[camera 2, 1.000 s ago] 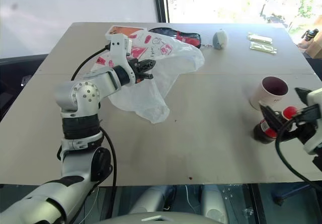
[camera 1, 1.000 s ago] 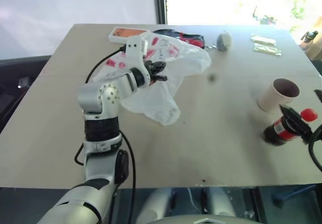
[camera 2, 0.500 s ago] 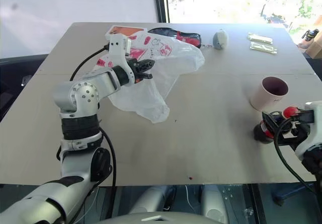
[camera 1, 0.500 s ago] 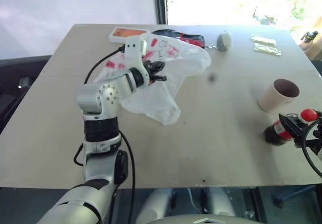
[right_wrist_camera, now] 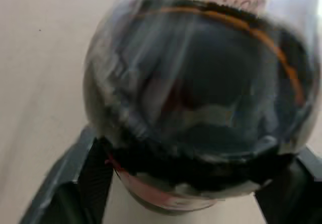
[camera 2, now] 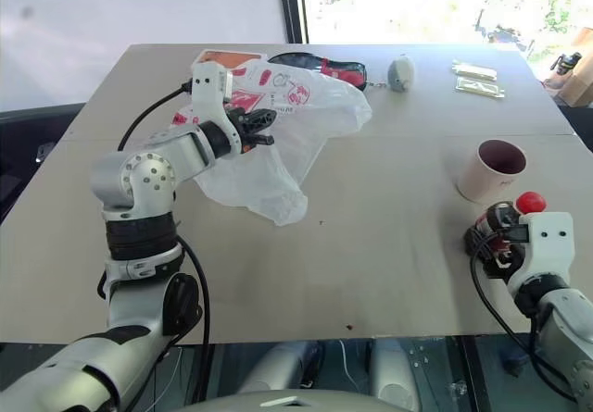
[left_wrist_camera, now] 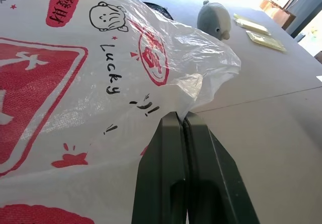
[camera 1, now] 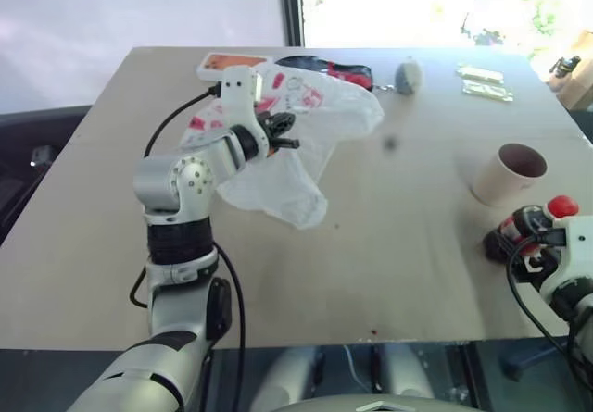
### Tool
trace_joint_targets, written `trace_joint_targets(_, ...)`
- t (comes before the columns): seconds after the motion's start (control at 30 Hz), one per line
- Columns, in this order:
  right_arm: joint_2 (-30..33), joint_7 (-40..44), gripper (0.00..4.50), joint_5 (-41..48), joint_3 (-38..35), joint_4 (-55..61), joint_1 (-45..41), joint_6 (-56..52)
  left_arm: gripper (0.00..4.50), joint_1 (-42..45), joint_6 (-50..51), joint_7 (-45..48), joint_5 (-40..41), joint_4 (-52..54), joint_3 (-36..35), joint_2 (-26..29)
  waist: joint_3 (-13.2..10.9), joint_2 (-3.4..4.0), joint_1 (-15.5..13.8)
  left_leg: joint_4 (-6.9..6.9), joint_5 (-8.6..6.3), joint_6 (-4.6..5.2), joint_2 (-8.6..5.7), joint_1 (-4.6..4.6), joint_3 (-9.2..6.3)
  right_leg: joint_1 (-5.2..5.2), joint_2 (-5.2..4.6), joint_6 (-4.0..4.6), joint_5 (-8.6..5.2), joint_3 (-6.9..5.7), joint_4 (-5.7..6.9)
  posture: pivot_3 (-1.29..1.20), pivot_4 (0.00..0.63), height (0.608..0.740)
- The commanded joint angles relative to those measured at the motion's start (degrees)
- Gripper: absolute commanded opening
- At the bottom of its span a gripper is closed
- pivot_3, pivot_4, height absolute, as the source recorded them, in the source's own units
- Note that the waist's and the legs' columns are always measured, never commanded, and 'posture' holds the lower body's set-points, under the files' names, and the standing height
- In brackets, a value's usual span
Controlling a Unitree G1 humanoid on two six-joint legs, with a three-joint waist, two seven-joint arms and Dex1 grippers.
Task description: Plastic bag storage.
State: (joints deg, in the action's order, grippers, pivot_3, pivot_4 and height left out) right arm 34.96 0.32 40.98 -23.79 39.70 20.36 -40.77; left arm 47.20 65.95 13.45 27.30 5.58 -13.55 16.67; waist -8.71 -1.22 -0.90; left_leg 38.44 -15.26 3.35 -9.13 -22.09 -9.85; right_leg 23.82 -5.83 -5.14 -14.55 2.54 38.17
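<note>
The right end effector [camera 2: 493,236] straddles a dark soda bottle [camera 1: 508,236] with a red cap [camera 1: 561,206]; its black fingers flank the bottle's body in the right wrist view, though whether they grip it cannot be told. The left end effector [left_wrist_camera: 183,119] stays clenched on a fold of the plastic bag [camera 1: 306,143], which lies heaped on the table [camera 1: 408,245] at the far left. Thin, crinkly and translucent, printed with red logos, the bag could tear or slip free under a sharp pull. The smooth, round bottle could topple against the paper cup [camera 2: 493,169] just beyond it.
</note>
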Motion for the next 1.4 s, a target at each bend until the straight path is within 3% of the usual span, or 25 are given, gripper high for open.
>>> trace_joint_targets(0.03, -1.5, 1.5, 3.06, -1.4, -0.7, 1.4, -2.4, 2.7, 0.0, 0.6, -0.3, 0.4, 1.0, 2.5, -0.9, 1.6, 0.0, 0.01, 0.1, -0.02, 0.0, 0.0, 0.0, 0.06, 0.0, -0.05, 0.01, 0.0, 0.0, 0.0, -0.01, 0.0, 0.15, 0.74)
trace_joint_targets(0.2, -1.3, 3.7, 3.06, -1.5, 3.6, 4.2, -7.9, 0.7, 0.0, 0.7, 1.0, 2.4, 3.3, 3.6, -1.7, 3.2, 0.0, 0.13, 0.3, -0.05, 0.0, 0.0, 0.03, 0.08, 0.01, -0.02, 0.04, 0.0, 0.0, 0.03, 0.0, 0.0, 0.15, 0.74)
trace_joint_targets(0.3, -3.0, 4.3, 3.06, -0.3, 11.5, 4.1, -19.4, -1.3, 0.0, 1.6, 4.4, 5.0, 8.4, 5.3, -3.7, 3.8, -0.1, 0.16, 0.8, -0.07, 0.0, -0.01, 0.04, 0.1, 0.04, -0.02, 0.05, 0.0, 0.0, 0.07, 0.0, 0.0, 0.15, 0.74)
trace_joint_targets(0.43, -13.6, 4.7, 3.06, -5.4, 23.6, -7.5, -37.4, 1.4, 0.0, 2.3, 10.0, 7.2, 14.8, 8.5, -5.3, 4.5, -0.1, 0.2, 1.7, -0.11, 0.01, -0.02, 0.09, 0.1, 0.01, 0.0, 0.04, 0.01, -0.01, 0.02, 0.04, 0.0, 0.15, 0.74)
trace_joint_targets(0.63, -29.7, 10.0, 3.06, -16.5, 32.4, -36.3, -51.7, 17.9, 0.0, 4.8, 14.9, 2.9, 19.0, 10.6, -10.0, 3.1, -0.1, 0.16, 1.9, -0.13, 0.01, -0.01, 0.0, 0.02, -0.04, 0.08, 0.19, 0.03, 0.01, -0.06, -0.12, 0.0, 0.15, 0.74)
trace_joint_targets(0.83, -40.8, 19.7, 3.06, -16.2, 31.7, -54.9, -60.8, 26.0, 0.0, 6.9, 20.3, 1.0, 23.4, 13.2, -14.0, 3.6, -0.1, 0.19, 3.1, -0.14, 0.01, -0.01, 0.01, -0.05, -0.12, 0.11, 0.21, 0.04, 0.01, -0.19, -0.21, 0.0, 0.15, 0.74)
trace_joint_targets(0.93, -43.7, 24.3, 3.06, -15.5, 31.4, -60.8, -65.0, 24.5, 0.0, 6.4, 21.3, 0.3, 24.4, 15.3, -14.0, 4.0, -0.1, 0.2, 3.8, -0.14, 0.02, -0.02, 0.02, -0.02, -0.14, 0.1, 0.24, 0.05, 0.01, -0.19, -0.18, 0.0, 0.15, 0.74)
trace_joint_targets(1.07, -48.4, 23.6, 3.06, -10.9, 25.7, -73.7, -74.4, 18.2, 0.0, 4.8, 22.8, -1.2, 25.5, 17.9, -14.9, 3.3, -0.1, 0.22, 4.2, -0.13, 0.04, -0.06, 0.08, 0.09, -0.17, 0.08, 0.35, 0.17, 0.09, -0.18, -0.15, 0.0, 0.15, 0.74)
trace_joint_targets(1.17, -48.9, 23.0, 4.46, -8.6, 20.2, -88.3, -83.0, 16.0, 0.0, 3.2, 22.4, -3.2, 25.4, 19.9, -15.2, 2.1, -0.2, 0.26, 4.5, -0.13, 0.06, -0.11, 0.1, 0.15, -0.13, 0.05, 0.4, 0.24, 0.13, -0.12, -0.1, 0.0, 0.15, 0.74)
trace_joint_targets(1.33, -45.9, 20.5, 4.46, -14.7, 20.5, -93.2, -85.8, 18.3, 0.0, 2.0, 20.2, -6.3, 23.8, 19.8, -15.4, 0.5, -0.2, 0.26, 4.9, -0.24, 0.07, -0.18, 0.29, 0.13, -0.15, 0.14, 0.61, 0.32, 0.17, -0.03, -0.15, 0.0, 0.15, 0.74)
trace_joint_targets(1.4, -43.6, 20.9, 4.46, -16.4, 23.1, -84.8, -82.3, 14.8, 0.0, 1.4, 18.4, -7.6, 22.3, 18.5, -14.9, -0.1, -0.2, 0.26, 4.9, -0.23, 0.07, -0.18, 0.28, 0.1, -0.13, 0.22, 0.61, 0.32, 0.17, 0.04, -0.13, 0.0, 0.15, 0.74)
